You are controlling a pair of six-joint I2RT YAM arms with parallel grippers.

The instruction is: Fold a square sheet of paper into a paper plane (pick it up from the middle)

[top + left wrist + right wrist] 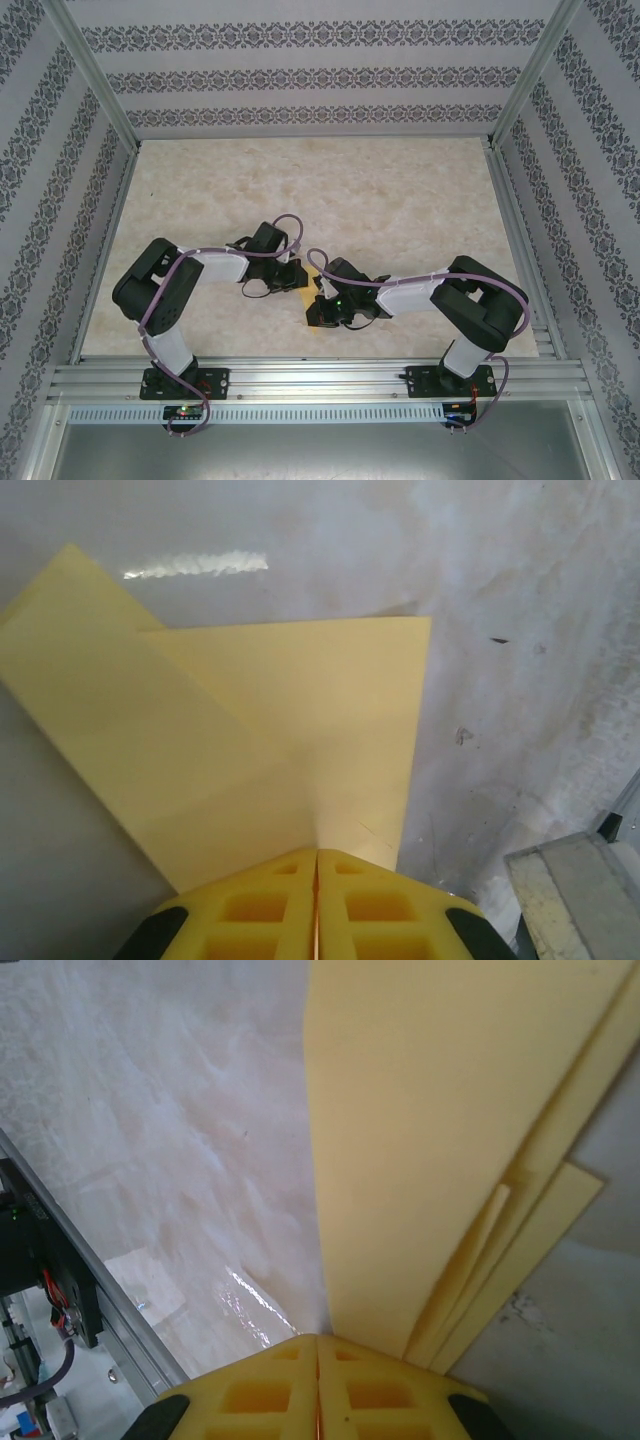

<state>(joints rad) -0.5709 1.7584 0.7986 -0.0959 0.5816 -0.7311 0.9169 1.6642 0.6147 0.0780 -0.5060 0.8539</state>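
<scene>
Yellow fingertips of the left gripper (317, 854) fill the bottom edge of the left wrist view. They are pressed together with only a thin seam between them, pinching the near tip of the yellow sheet of paper (250, 730). From that pinch the sheet fans out toward the upper left and upper centre of the frame. It is already folded: one flap overlaps another along a slanting edge, and a straight side runs down the right. Pale marbled tabletop (520, 630) lies behind it, and a grey frame corner (575, 880) sits at lower right.

On the right wrist view the right gripper (318, 1338) likewise has its fingers together at bottom centre, clamped on the paper (420, 1130), which rises to the top right in several stacked layers with stepped edges. An aluminium rail with wiring (60, 1300) crosses the lower left.

From above, both grippers (293, 277) (322, 302) meet just below the middle of the frame, over the near part of the table (400, 190). A sliver of yellow paper (311, 284) shows between them. Whether the sheet touches the table cannot be told.
</scene>
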